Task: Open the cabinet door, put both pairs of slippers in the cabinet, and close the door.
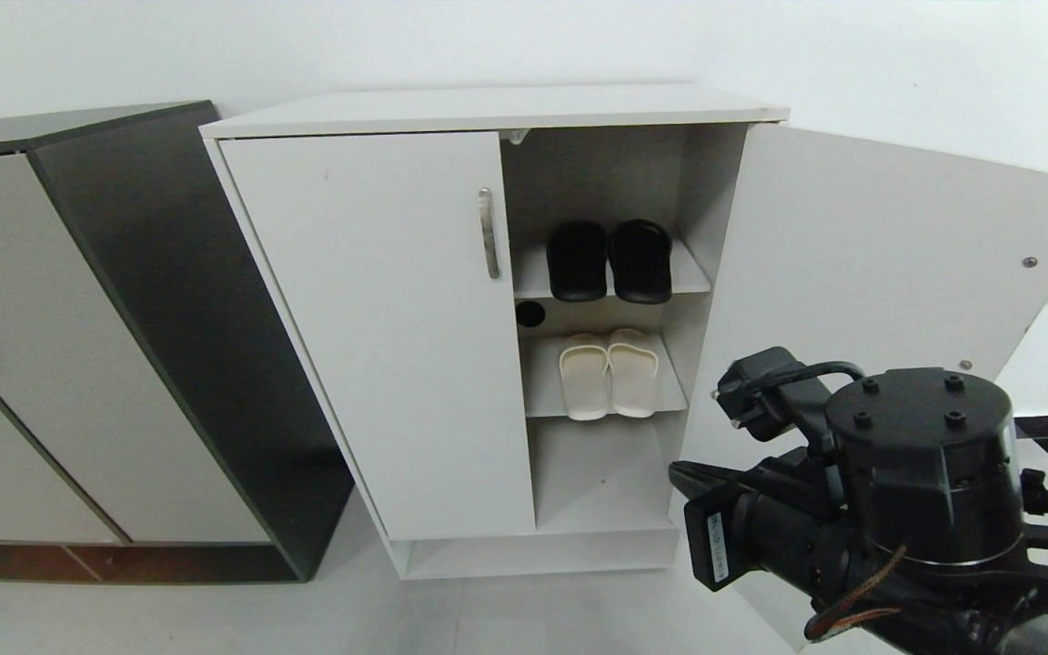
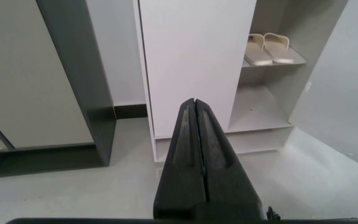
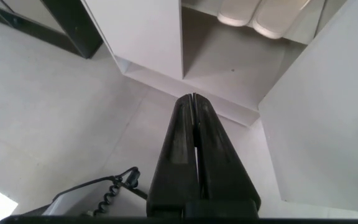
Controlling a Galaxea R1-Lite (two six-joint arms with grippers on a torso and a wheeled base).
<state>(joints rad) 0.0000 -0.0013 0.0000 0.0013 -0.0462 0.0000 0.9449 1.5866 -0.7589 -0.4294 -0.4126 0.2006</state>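
- Head view: The white cabinet (image 1: 497, 109) has its open door (image 1: 870, 246) swung wide to the robot's right, while the closed door (image 1: 378, 327) with its metal handle (image 1: 488, 232) covers the other half. The black slippers (image 1: 610, 261) sit side by side on the upper shelf and the cream slippers (image 1: 609, 375) on the shelf below. With both pairs stowed, the task appears to be at its last step, shutting the door. The right arm (image 1: 897, 491) hangs low in front of the open door's inner face. A dark cabinet (image 1: 178, 318) stands just beside the white one.
- Left wrist view: The left pincer (image 2: 194, 107) has its fingers pressed together and carries nothing. It points at the foot of the closed door (image 2: 194, 56). The cream slippers (image 2: 269, 48) lie well apart from it, up on their shelf, and the open door (image 2: 347, 93) stands off to the side.
- Right wrist view: The right pincer (image 3: 194, 102) is likewise pressed together and empty, above the floor before the cabinet's bottom compartment. The cream slippers (image 3: 263, 12) lie beyond it on the shelf above. The open door (image 3: 334, 112) stands near, on its hinge side. Closing it likely calls for this arm to get round the door's free edge and push the panel toward the cabinet front. A coiled cable (image 3: 114, 186) lies beneath the arm.
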